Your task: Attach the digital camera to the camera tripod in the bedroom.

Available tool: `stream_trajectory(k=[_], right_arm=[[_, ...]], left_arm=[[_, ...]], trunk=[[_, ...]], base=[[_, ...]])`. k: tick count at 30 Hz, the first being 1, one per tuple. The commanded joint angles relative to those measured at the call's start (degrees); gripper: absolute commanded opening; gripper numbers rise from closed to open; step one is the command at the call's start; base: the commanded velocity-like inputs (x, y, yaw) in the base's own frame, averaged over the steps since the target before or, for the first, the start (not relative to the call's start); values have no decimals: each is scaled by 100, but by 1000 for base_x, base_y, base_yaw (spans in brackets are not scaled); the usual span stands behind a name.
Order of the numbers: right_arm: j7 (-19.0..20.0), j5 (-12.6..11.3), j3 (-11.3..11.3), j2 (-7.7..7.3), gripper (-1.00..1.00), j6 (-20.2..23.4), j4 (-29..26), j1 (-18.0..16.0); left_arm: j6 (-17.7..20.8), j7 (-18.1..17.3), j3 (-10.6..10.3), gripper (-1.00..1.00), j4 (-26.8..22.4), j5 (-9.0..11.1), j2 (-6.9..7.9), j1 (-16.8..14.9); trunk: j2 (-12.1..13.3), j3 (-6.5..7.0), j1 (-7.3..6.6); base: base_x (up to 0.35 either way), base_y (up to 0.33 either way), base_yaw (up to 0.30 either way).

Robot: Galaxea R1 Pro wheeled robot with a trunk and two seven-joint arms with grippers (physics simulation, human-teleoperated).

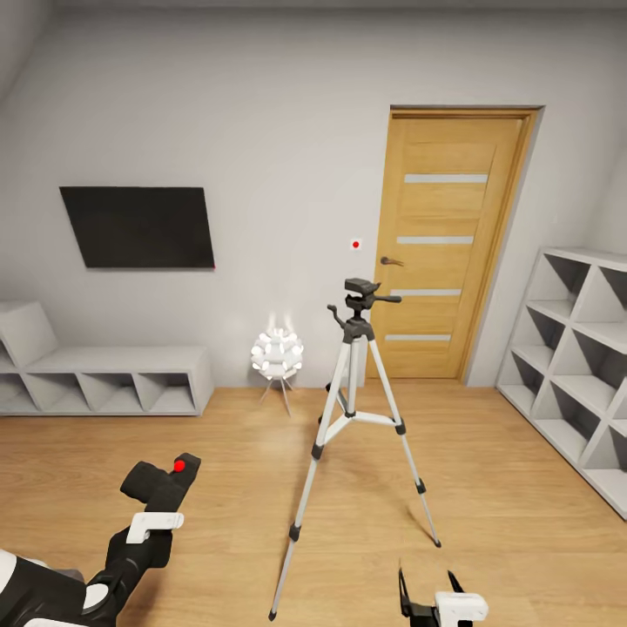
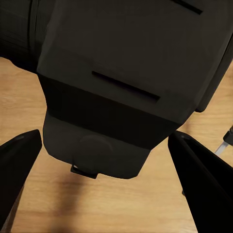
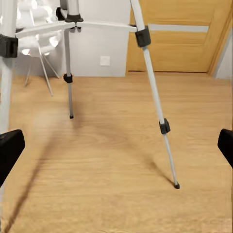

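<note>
Black and rigid, likely light, the camera [image 1: 162, 482] sits clamped by its body in the left gripper [image 1: 157, 522], low left of the tripod [image 1: 357, 418]; the right gripper [image 1: 433, 594] gapes empty.

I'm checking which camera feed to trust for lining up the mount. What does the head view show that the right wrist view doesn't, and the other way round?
Head view alone: the tripod's black head, the camera in the left gripper, the TV and shelves. Right wrist view alone: a close look at the tripod's foot on the floor and a wall socket. Both: the tripod legs, ball lamp, wooden door, wood floor.
</note>
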Motion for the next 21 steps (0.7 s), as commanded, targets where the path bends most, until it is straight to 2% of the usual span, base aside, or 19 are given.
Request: stream_trajectory(k=[1,9,11,16,21], right_arm=[[-28,63,-31,-3,100,-20,266,-6],[-83,61,-22,-75,100,-20,1202,-6],[-256,62,-29,-78,100,-3,1607,-6],[-642,62,-8,-84,100,11,1813,-6],[-739,55,-1,-66,100,13,2237,-6]], left_arm=[[-10,16,-11,-100,-6,-1,-1,-10],[-5,16,-11,-100,-2,-1,-4,-10],[-4,16,-11,-100,5,-1,-5,-10],[-2,11,-11,-100,10,-1,-8,-10],[-7,7,-11,-100,-8,-1,-9,-10]], trunk=[[34,10,-21],[355,154,-197],[435,190,-241],[636,279,-351],[836,369,-460]], base=[[0,0,0],[0,0,0],[0,0,0],[0,0,0],[0,0,0]])
